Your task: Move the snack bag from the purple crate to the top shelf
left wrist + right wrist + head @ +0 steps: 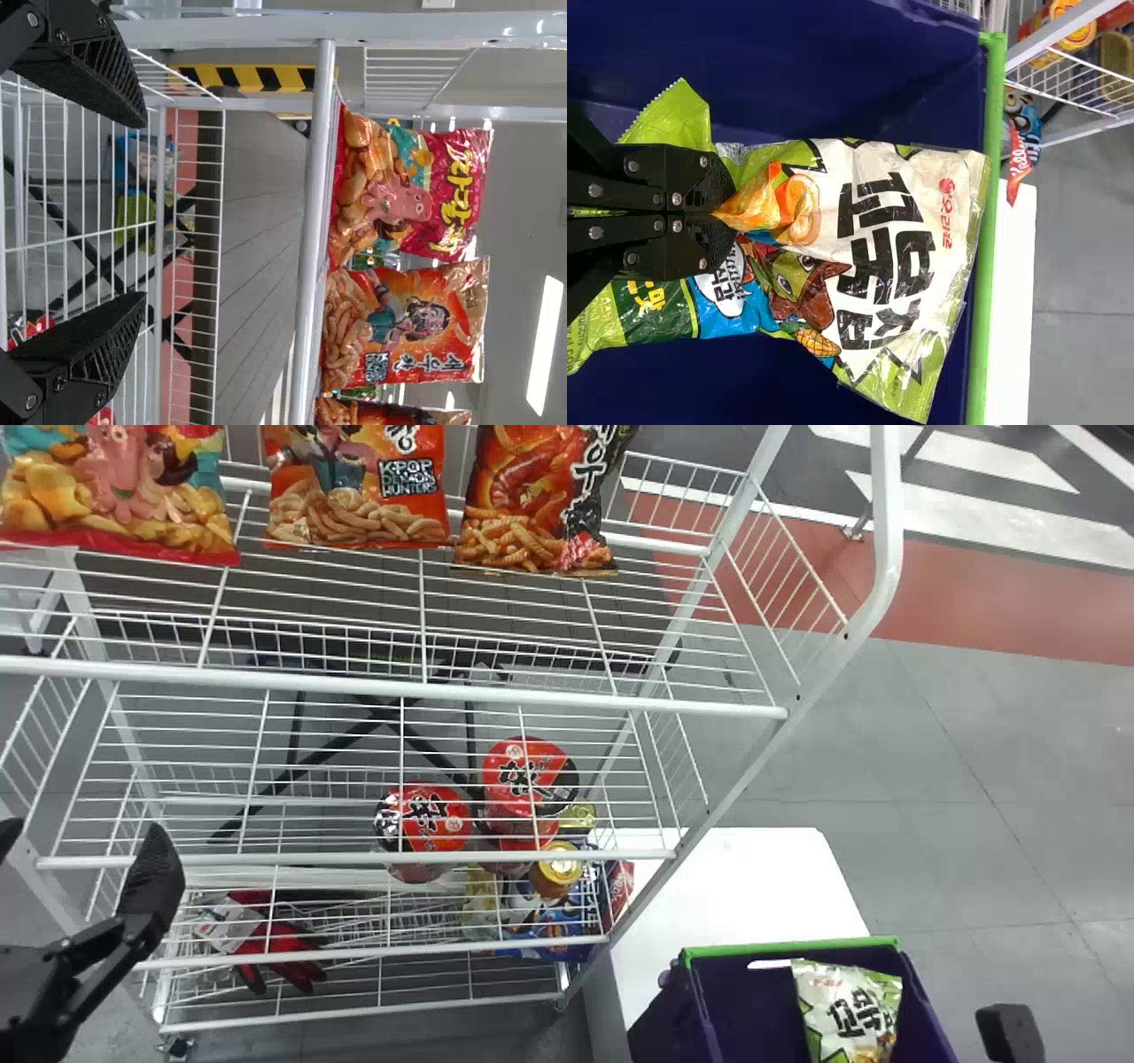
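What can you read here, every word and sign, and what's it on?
"자갈치": octopus bag
"새우깡", "K-POP DEMON HUNTERS": middle shelf bag
Snack bag in the crate, hot-looking red bag, red cups: lettering I can't read surely.
Lower packets: too small.

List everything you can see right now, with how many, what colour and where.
Snack bag: one, green and white, inside the crate
Crate: one, purple with green rim, front right
Table: one, white, right of the rack
Rack: one, white wire, centre and left
Shelf snack bags: three, mostly red and orange, top shelf
Red-lidded tubs: at least two, lower in the rack
Gold-topped containers: two, beside the tubs
Gloves: red and black, low in the rack, count unclear
Floor: grey, red band
Left fingers: two, black, apart, before the rack
Right fingers: two, black, pinching the crate's bag
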You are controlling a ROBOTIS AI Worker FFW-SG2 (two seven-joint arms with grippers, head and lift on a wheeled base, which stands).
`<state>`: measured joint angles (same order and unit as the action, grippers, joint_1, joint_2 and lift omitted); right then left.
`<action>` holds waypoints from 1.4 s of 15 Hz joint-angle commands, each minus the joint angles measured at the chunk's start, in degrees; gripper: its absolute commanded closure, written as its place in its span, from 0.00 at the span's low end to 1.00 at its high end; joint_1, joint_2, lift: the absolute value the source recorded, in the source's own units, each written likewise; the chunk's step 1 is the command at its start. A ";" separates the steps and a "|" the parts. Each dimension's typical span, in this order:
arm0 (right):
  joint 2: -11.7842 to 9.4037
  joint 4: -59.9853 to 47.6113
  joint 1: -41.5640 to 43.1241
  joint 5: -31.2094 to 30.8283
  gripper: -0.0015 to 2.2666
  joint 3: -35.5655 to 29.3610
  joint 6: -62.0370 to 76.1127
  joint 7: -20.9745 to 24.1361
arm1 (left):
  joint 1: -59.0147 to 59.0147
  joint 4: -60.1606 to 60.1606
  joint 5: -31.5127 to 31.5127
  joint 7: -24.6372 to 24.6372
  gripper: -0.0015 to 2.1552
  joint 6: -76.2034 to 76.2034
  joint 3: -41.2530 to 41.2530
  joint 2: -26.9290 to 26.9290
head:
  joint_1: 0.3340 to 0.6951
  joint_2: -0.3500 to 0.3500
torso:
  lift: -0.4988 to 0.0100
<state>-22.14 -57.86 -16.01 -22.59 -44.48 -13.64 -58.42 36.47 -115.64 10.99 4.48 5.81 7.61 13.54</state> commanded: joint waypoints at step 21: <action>-0.71 -0.15 0.54 0.79 0.89 -2.28 2.43 -0.82 | 0.44 -1.25 -0.18 -0.08 0.06 -0.32 0.39 0.35 | 1.00 0.00 | 0.81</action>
<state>-22.88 -58.01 -15.32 -21.79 -46.68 -11.31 -59.25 36.82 -116.74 10.76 4.38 5.52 8.00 13.81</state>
